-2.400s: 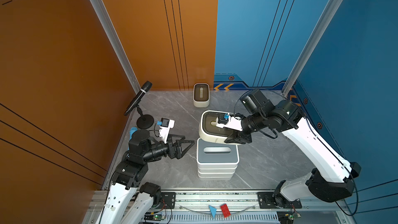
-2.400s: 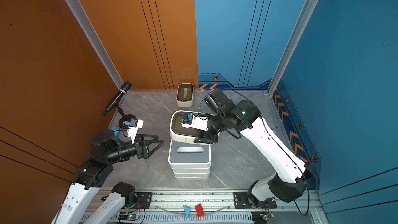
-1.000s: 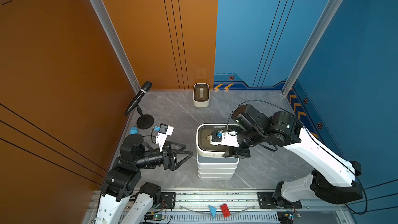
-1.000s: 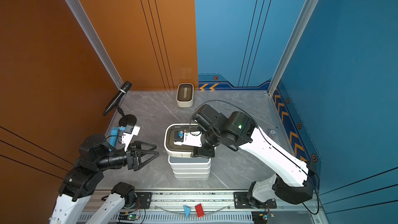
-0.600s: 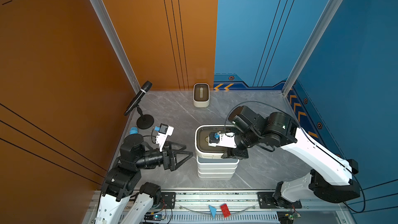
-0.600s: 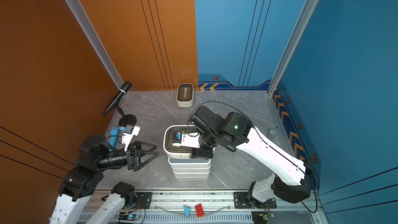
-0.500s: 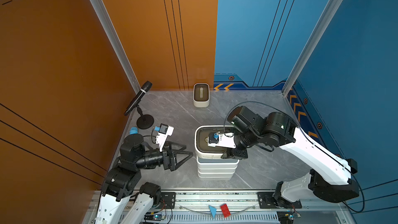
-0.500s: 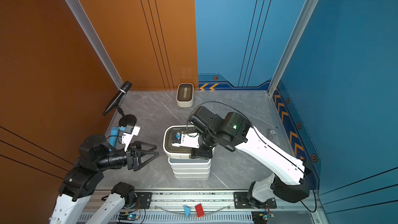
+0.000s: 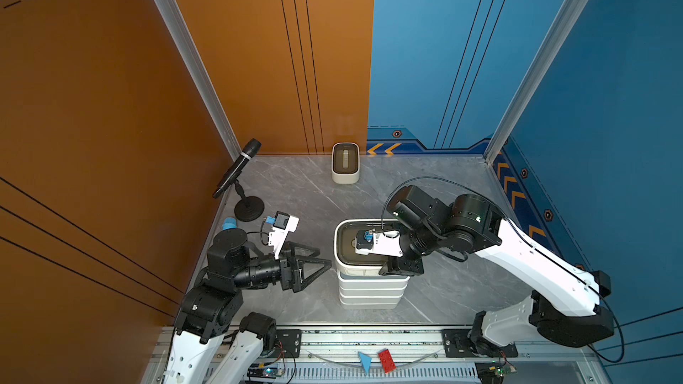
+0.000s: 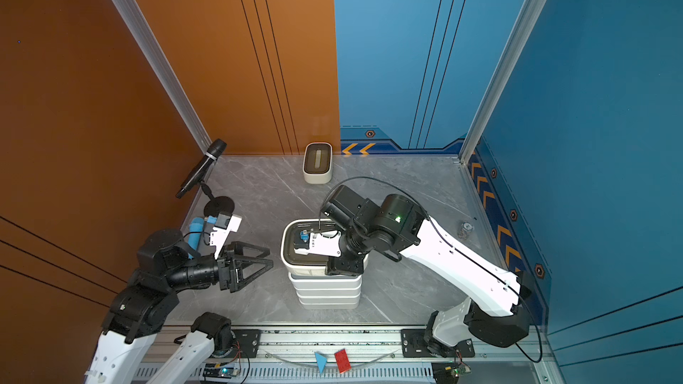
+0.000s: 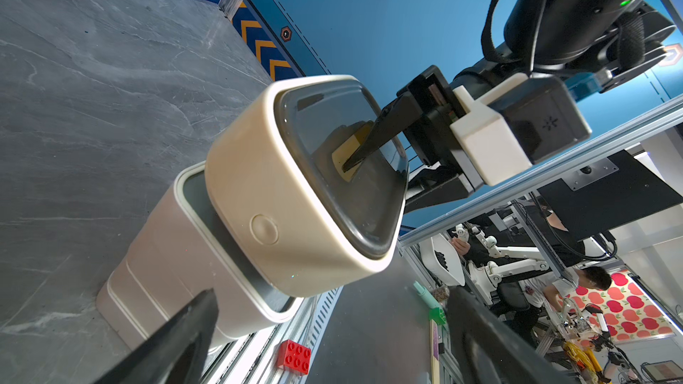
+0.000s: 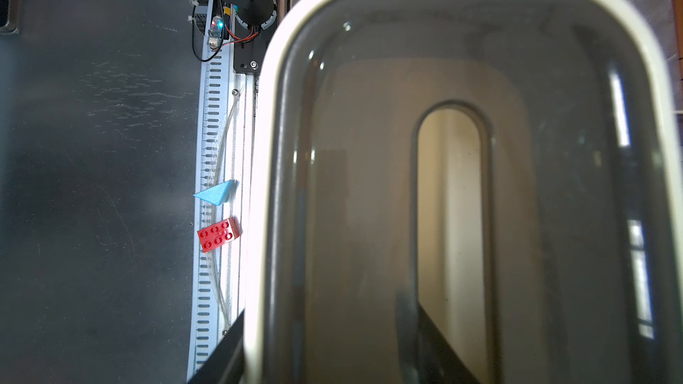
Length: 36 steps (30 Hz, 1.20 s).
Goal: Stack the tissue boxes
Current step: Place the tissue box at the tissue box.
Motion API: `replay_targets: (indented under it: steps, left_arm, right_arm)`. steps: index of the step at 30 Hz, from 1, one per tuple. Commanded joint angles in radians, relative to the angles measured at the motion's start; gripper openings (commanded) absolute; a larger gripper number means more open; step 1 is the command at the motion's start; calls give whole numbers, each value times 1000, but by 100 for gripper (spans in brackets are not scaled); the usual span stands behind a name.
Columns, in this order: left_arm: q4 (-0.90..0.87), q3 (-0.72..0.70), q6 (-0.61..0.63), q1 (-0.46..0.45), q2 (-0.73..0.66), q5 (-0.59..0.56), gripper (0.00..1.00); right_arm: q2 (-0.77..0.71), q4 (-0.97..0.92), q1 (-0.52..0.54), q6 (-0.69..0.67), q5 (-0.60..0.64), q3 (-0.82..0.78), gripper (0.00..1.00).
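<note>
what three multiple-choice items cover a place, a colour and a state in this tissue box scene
1. Where does the lone tissue box stand? A) against the back wall B) at the front edge C) in the right corner
2. Lid colour of the carried tissue box in the right tool? A) red B) dark C) white
3. How is the left tool? A) shut on a box B) shut, empty C) open, empty
Answers: 1 A, it stands by that wall; 2 B, the slotted lid looks dark; 3 C, its fingers spread around nothing.
</note>
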Motion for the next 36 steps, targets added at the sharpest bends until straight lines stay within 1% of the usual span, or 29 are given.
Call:
replay_targets:
  steps: [1,36]
  left_arm:
    - [-10,-10,25,-1,7,27,98]
    - [-10,-9,30,-2,23,42,98]
  right_arm:
    - [-2,42,7,9,-10,-5,36]
    - [9,61,25,36,-22,-20,37]
